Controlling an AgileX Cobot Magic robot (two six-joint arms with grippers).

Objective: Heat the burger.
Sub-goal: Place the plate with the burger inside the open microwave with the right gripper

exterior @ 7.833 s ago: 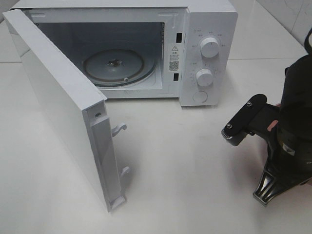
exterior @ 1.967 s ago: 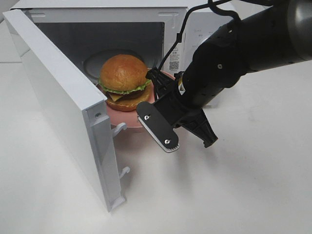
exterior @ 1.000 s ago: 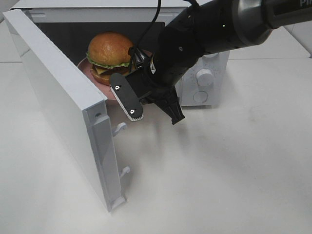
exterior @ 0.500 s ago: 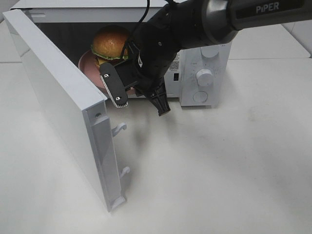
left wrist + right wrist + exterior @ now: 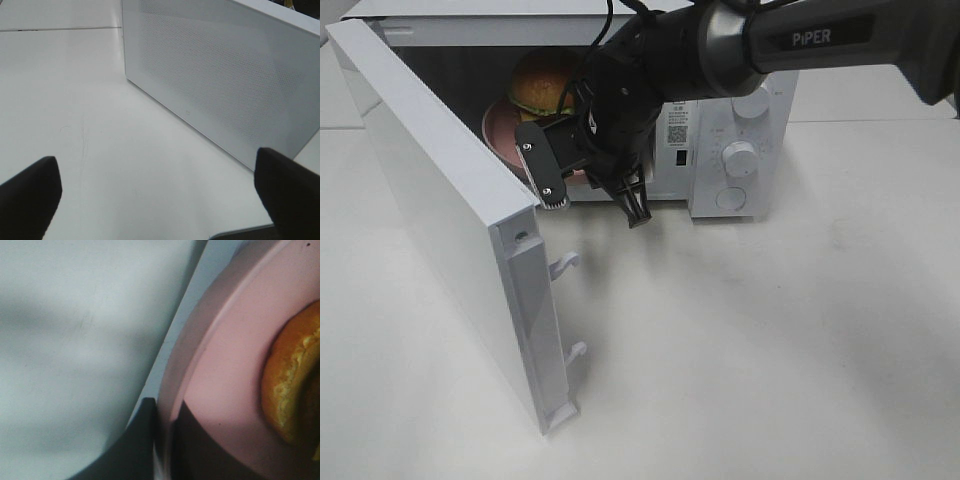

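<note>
Loading step: right jaws pinch the pink plate rim, burger inside the microwave, left jaws spread. Next up, I reckon: lower it, let go.

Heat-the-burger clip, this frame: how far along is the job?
Done: the door of the microwave stands open, and the burger on its pink plate is inside the microwave. In hand: the right claw is shut on the pink plate's rim; whether the plate is set down yet cannot be told. Left: release, withdraw, close the door, set the knobs. The left claw is open beside the door's outer face.
</note>
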